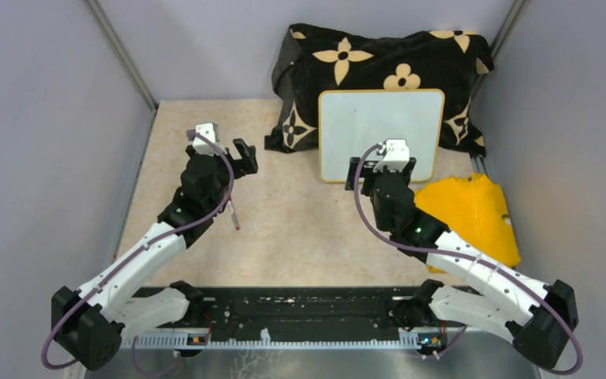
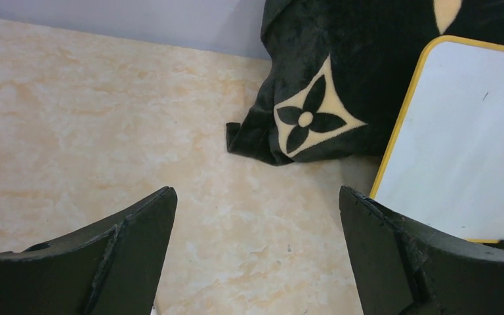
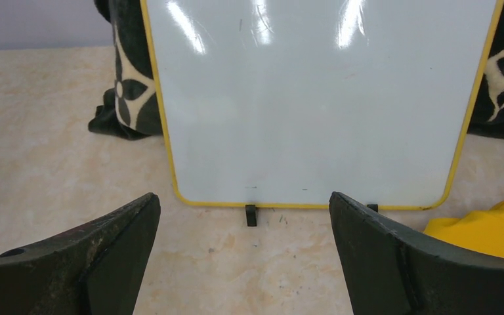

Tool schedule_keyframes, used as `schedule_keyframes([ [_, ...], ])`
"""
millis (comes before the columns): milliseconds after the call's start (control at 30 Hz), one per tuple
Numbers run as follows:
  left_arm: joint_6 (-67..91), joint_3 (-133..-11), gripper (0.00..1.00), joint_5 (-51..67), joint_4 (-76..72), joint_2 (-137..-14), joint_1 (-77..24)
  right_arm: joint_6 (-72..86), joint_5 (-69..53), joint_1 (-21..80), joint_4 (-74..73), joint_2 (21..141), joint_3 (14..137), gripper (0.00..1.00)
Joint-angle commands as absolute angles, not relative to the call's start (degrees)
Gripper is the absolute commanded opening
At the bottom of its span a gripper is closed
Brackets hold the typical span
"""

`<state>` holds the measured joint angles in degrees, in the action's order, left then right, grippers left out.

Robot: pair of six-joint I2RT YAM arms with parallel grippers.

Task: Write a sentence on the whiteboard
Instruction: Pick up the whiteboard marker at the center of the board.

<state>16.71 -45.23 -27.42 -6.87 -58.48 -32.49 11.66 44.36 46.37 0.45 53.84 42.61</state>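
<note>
Our left gripper (image 2: 256, 197) and right gripper (image 3: 244, 197) both stand spread and empty; the whiteboard (image 1: 381, 134) leans on the flowered cloth (image 1: 379, 59), just beyond the right one.

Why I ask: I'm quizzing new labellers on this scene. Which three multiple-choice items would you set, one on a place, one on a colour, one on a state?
1. Where is the pen?
A. on the table, left of the board
B. on the board
C. inside a cup

2. What colour is the board's frame?
A. red
B. yellow
C. blue

3. How are the left hand and the right hand?
A. both shut
B. both open and empty
C. one holding the pen

Answers:
1 A: the top view shows the pen lying on the table, clear of the board.
2 B: a thin yellow rim rings the white face.
3 B: each wrist view shows a wide gap with nothing in it.
</note>
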Motion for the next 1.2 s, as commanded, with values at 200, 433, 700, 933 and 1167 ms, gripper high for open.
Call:
schedule_keyframes([
  [200, 16.35, -46.67, 0.99, -26.7, -1.34, -60.93, -32.81, 8.4, 30.8, 46.57, 1.38, 49.27, 42.49, 0.98],
  [433, 20.19, -48.75, 0.99, -26.13, 8.97, -63.47, -28.65, 11.01, 27.81, 46.62, -1.01, 47.22, 39.77, 0.96],
  [700, 31.51, -49.92, 0.99, -16.02, 17.56, -73.45, -18.68, 13.65, 29.39, 46.62, -3.1, 45.65, 37.43, 0.96],
  [933, 34.49, -57.69, 0.99, -12.66, 26.95, -88.03, -15.96, 15.44, 28.65, 46.58, -4.53, 44.81, 36.42, 0.96],
  [1167, 32.12, -60.06, 0.99, -12.98, 29.46, -92.38, -16.0, 15.82, 29.21, 46.58, -4.65, 44.01, 35.34, 0.96],
])
